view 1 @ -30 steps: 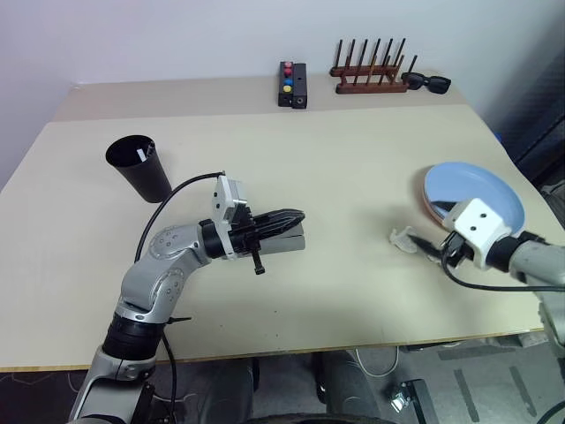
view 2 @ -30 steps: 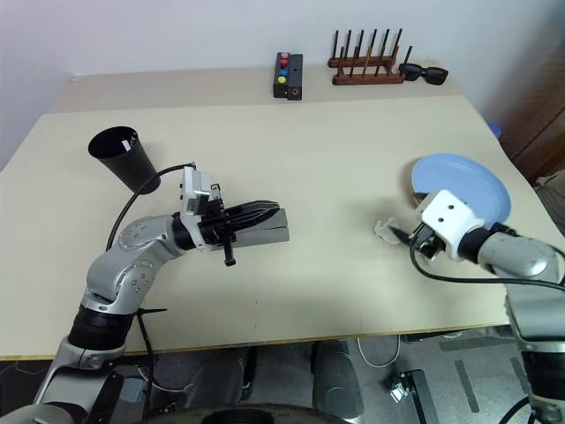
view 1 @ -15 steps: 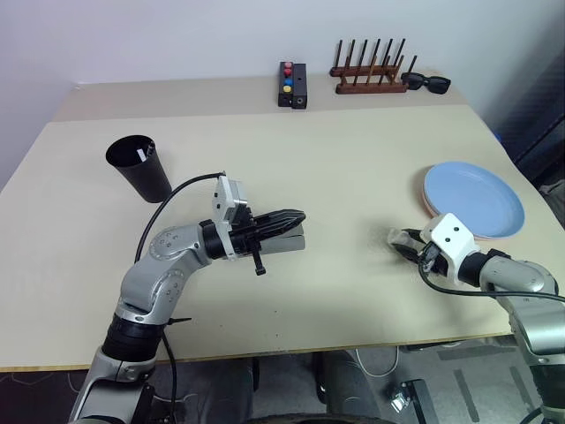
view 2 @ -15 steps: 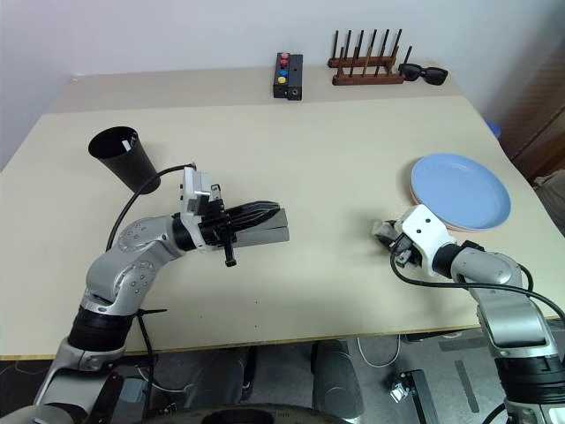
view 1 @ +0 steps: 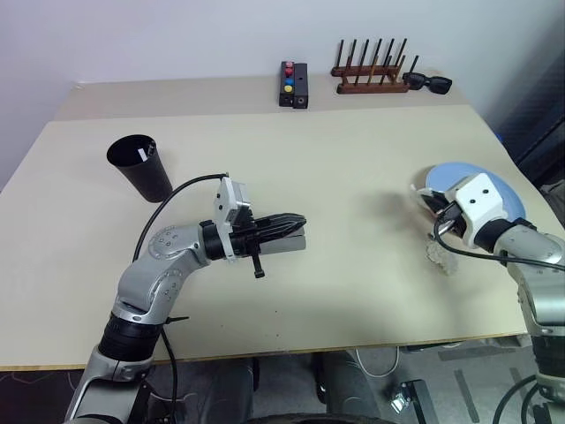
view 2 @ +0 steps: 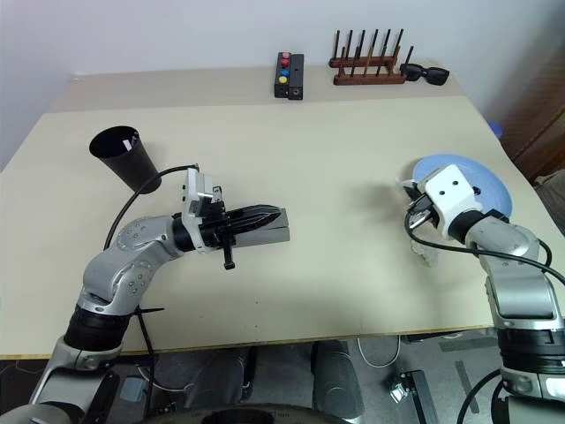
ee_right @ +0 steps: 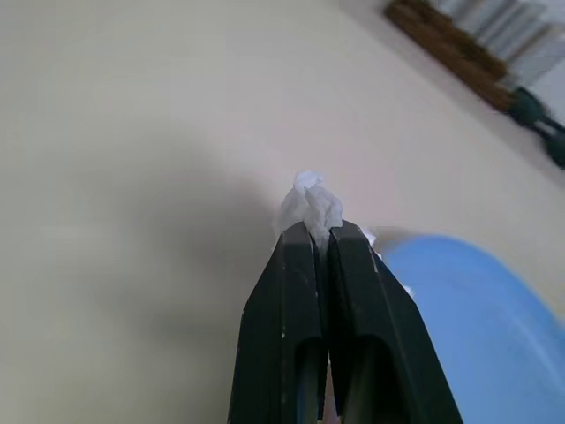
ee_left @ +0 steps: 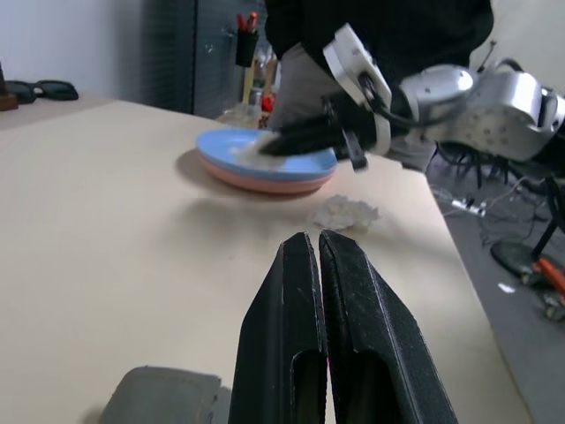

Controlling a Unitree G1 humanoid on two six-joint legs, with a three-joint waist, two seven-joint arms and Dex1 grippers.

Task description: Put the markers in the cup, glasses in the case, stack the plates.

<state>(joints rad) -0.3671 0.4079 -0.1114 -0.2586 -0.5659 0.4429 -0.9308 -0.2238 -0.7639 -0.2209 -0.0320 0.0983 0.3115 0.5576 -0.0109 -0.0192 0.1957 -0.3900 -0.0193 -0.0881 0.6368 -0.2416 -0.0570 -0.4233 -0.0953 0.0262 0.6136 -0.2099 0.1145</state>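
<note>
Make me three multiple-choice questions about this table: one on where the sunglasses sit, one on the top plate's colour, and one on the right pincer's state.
1. Where are the black sunglasses?
A) in the cup
B) beside the wooden rack
C) on the plates

2. What colour is the top plate?
A) light blue
B) green
C) yellow

3. How is the right pincer?
A) wide open
B) shut on nothing
C) shut on a white crumpled scrap

Answers:
1. B: they lie at the rack's right end, at the far edge.
2. A: the blue plate lies on the pink plate.
3. C: the scrap sticks out from between the closed fingers.
</note>
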